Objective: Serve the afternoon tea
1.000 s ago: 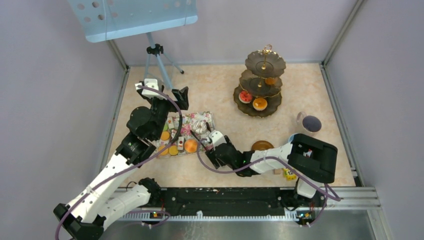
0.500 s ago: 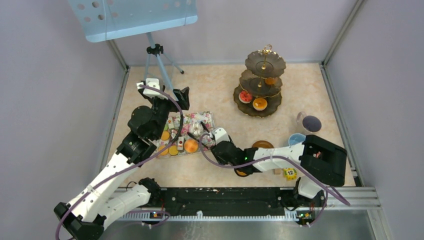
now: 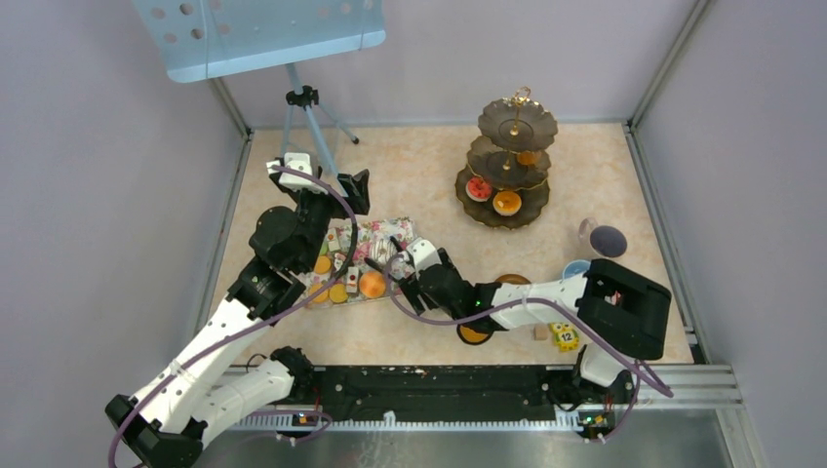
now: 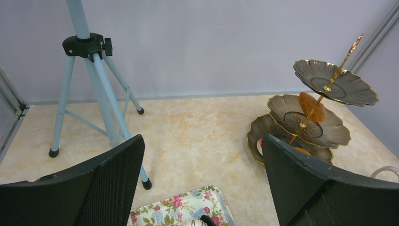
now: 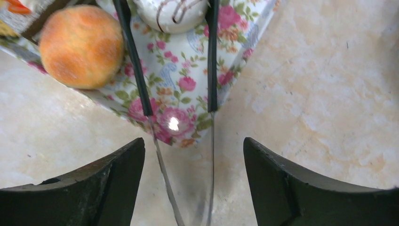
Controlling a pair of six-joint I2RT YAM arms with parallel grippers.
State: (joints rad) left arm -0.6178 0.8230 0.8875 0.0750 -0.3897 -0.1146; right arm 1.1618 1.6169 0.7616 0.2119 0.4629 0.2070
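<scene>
A floral tray [image 3: 366, 232] holds several pastries, among them an orange bun [image 3: 372, 284] and a white chocolate-drizzled round [image 3: 383, 251]. My right gripper [image 3: 414, 256] is open at the tray's right corner. In the right wrist view, my gripper [image 5: 194, 143] straddles metal tongs [image 5: 211, 70] without touching them. The tongs' black tips flank the white round [image 5: 174, 12], beside the bun [image 5: 81, 46]. My left gripper [image 3: 351, 185] is open and empty, raised behind the tray [image 4: 188, 207]. The dark three-tier stand [image 3: 517, 122] at the back right holds red [image 3: 479, 187] and orange [image 3: 506, 202] rounds.
A brown saucer [image 3: 511, 283], light blue cup [image 3: 575, 267] and grey mug [image 3: 608, 241] sit right of the tray. An orange round [image 3: 473, 334] lies under my right arm. The yellow owl block [image 3: 565, 337] is near the front. A tripod [image 4: 89, 70] stands back left.
My right gripper has moved away from the front edge toward the tray, over the tongs. Its arm has swung, uncovering the orange round and the cup. The left arm has not moved.
</scene>
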